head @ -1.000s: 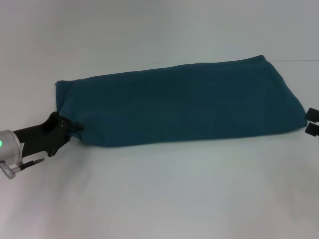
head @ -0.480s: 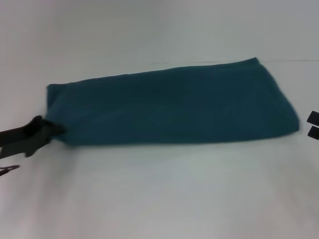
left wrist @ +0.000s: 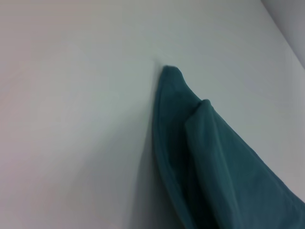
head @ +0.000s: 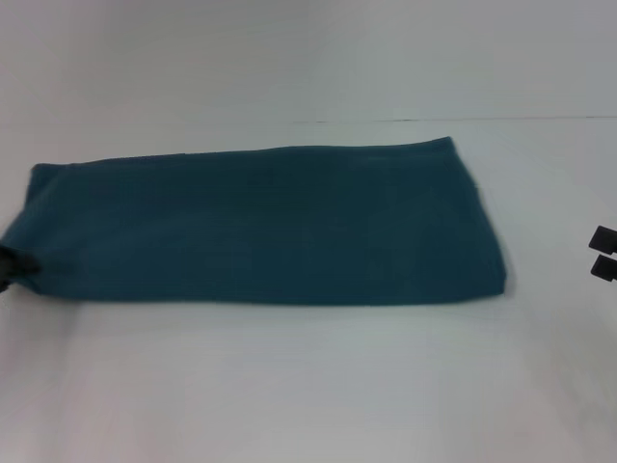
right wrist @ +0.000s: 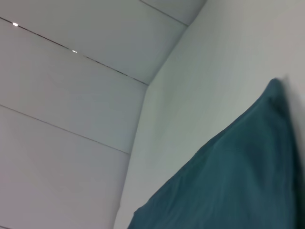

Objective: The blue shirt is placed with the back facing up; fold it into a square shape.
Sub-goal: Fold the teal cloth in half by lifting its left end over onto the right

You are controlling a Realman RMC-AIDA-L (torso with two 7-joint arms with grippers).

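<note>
from my station i see the blue shirt (head: 260,227) lying on the white table (head: 308,386) as a long folded band, plain side up, going from the far left edge of the head view to about four fifths of the way across. its right end is a straight edge, and the near long edge lies flat on the table.

the left gripper (head: 10,268) shows only as a small dark tip at the left border of the head view, touching the near left corner of the shirt, where the cloth is bunched into it. i take it as clamped on this corner. in the left wrist view the shirt (left wrist: 209,162) comes up toward the camera in folded layers, with one pointed corner resting on the table.

the right gripper (head: 603,253) is at the right border of the head view, well apart from the shirt. its two dark fingertips are wide open, holding nothing.
</note>
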